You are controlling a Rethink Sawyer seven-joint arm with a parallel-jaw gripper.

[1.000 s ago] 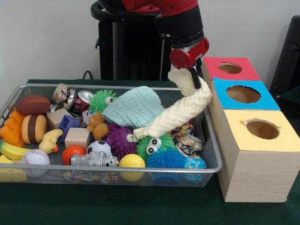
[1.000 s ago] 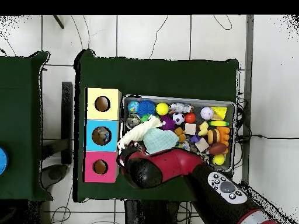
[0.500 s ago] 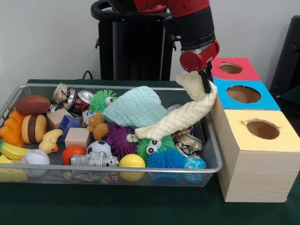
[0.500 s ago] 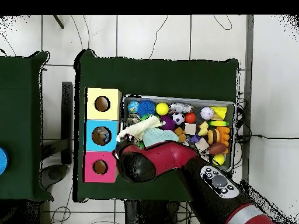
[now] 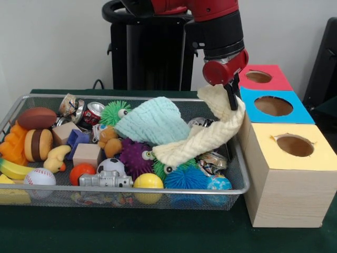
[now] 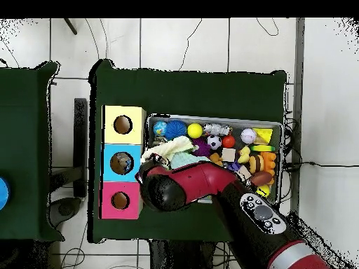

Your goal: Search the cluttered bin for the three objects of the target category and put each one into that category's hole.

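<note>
While the cream knitted cloth (image 5: 206,136) hangs from the gripper (image 5: 230,98), which is clamped on its upper end, most of its length trails down into the wire bin (image 5: 238,174), draped over the spiky toys and just beside the pale blue knitted cloth (image 5: 152,121). The held end sits at the bin's rim beside the blue box (image 5: 274,106), short of its hole (image 5: 273,105); in the overhead view the arm covers the grip and only the cloth's free part (image 6: 167,149) shows next to that box.

Judging from this, the step in hand is carrying the cloth to a hole, and the blue one looks the likeliest target, though that is a guess. To do it well, the arm probably needs to lift higher first, so the tail clears the rim and does not drag the green spiky ball (image 5: 114,112) or the crushed can (image 5: 95,111) out. The cloth should then be centred over the opening and lowered so the tail feeds in before release; otherwise it may drape over the box edge.
</note>
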